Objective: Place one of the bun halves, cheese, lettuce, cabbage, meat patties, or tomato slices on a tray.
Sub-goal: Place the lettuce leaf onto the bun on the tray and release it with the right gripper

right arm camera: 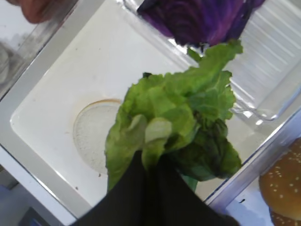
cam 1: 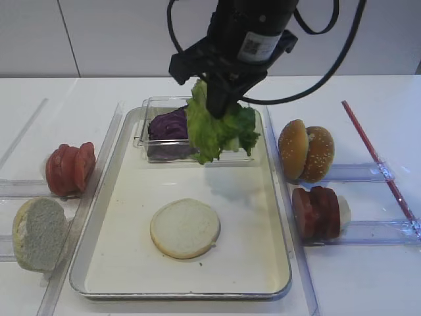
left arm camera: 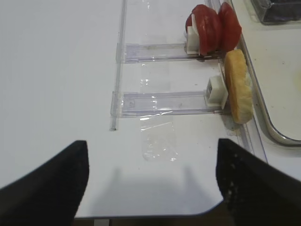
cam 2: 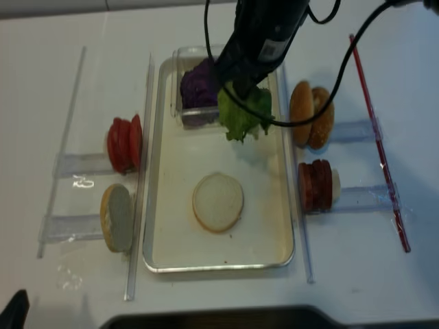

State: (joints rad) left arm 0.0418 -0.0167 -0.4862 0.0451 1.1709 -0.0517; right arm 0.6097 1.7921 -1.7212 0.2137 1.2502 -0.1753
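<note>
A white sticker (cam 1: 255,45) is showing on the black housing of the right arm just above its end effector (cam 1: 220,99). It is carrying a square code pattern and a short line of print beside it. The print is appearing too small and blurred to read. No other text, brand, number or sign is showing anywhere in the views.

Hidden and cropped parts around the right gripper

The right gripper's (cam 1: 220,108) fingertips are buried in the lettuce (cam 1: 217,128); the lettuce hides part of the clear container (cam 1: 152,105) behind it, and the cabbage (right arm camera: 202,19) beyond runs off the wrist view's top edge.
</note>
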